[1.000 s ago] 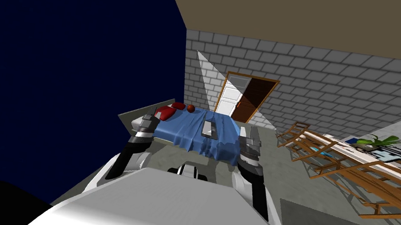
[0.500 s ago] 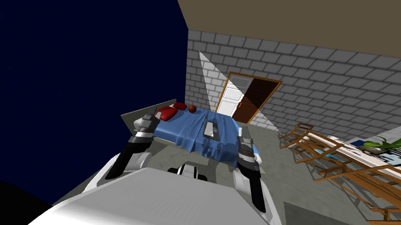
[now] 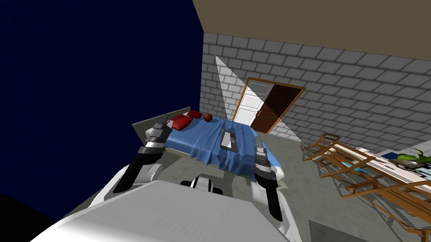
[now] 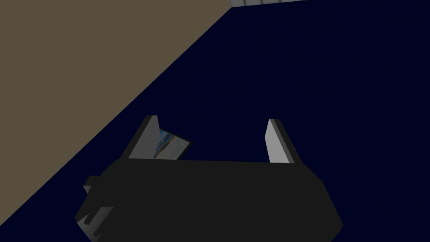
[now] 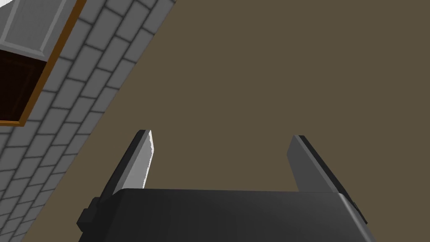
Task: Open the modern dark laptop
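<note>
1. The laptop [image 3: 227, 139], a flat grey slab, apparently closed, lies on the bed [image 3: 191, 142], ahead between both arms and apart from each.
2. The left hand [image 4: 212, 120] and right hand [image 5: 220, 134] are both released, grasping nothing.
3. Risk: a hand slips off the thin lid seam, or shoves the slab across the soft cover.

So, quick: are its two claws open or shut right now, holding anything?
Left gripper: open, holding nothing.
Right gripper: open, holding nothing.
</note>
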Tool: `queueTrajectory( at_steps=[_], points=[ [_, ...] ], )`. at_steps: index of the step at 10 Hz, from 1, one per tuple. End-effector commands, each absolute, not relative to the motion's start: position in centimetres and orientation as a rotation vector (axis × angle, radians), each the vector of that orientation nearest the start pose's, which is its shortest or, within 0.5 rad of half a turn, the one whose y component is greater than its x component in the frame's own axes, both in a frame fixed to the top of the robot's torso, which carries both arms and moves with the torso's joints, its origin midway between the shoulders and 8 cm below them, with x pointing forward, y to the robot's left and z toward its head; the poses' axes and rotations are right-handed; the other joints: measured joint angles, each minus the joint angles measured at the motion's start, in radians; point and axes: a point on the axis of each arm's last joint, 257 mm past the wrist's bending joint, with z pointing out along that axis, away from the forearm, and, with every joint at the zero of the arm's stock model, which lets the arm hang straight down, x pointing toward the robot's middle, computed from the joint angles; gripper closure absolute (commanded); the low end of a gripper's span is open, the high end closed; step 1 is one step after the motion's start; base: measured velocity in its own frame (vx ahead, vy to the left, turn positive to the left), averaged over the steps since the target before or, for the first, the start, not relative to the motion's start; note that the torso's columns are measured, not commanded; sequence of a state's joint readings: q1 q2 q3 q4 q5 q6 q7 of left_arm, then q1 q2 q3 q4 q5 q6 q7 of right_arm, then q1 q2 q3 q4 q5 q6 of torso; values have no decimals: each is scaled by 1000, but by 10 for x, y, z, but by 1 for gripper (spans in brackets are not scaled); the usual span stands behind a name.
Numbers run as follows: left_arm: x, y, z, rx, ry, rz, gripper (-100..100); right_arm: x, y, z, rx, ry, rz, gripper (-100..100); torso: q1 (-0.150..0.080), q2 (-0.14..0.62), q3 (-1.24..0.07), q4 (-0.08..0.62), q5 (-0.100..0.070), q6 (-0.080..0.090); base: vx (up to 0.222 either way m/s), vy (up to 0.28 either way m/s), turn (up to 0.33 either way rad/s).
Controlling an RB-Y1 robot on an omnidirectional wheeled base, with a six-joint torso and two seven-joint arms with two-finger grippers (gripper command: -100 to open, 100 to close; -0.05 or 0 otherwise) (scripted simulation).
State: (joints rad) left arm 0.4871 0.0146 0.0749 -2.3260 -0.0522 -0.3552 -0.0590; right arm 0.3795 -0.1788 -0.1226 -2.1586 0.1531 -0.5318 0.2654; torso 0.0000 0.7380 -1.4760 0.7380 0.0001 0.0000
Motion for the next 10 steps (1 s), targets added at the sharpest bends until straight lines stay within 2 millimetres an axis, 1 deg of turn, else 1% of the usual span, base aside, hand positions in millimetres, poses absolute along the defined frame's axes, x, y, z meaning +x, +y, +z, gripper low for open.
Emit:
queueTrajectory(
  at_steps=[1,2,3,4,5,6,7,8,9,10],
  points=[
    [355,300,22,-655,718,-1119,0,381,-287,9,252,862,788,-100,1,0,0,0,0,0,12,52,12],
    [355,300,22,-655,718,-1119,0,389,-292,-1,234,888,728,-100,0,0,0,0,0,0,16,58,21],
    [355,300,22,-655,718,-1119,0,389,-292,-1,228,889,718,-100,0,0,0,0,0,0,15,54,15],
    [355,300,22,-655,718,-1119,0,398,-298,-11,212,915,660,-100,0,0,0,0,0,0,19,65,26],
    [355,300,22,-655,718,-1119,0,398,-298,-11,204,916,645,-100,0,0,0,0,0,0,14,56,14],
    [355,300,22,-655,718,-1119,0,406,-304,-21,187,943,587,-100,0,0,0,0,0,0,12,62,24],
    [355,300,22,-655,718,-1119,0,406,-304,-21,179,944,570,-100,0,0,0,0,0,0,9,55,12],
    [355,300,22,-655,718,-1119,0,415,-310,-32,162,971,512,-100,0,0,0,0,0,0,14,66,22],
    [355,300,22,-655,718,-1119,0,415,-310,-32,152,972,493,-100,0,0,0,0,0,0,17,59,17],
    [355,300,22,-655,718,-1119,0,424,-317,-43,135,1000,436,-100,0,0,0,0,0,0,27,69,33]
  ],
)
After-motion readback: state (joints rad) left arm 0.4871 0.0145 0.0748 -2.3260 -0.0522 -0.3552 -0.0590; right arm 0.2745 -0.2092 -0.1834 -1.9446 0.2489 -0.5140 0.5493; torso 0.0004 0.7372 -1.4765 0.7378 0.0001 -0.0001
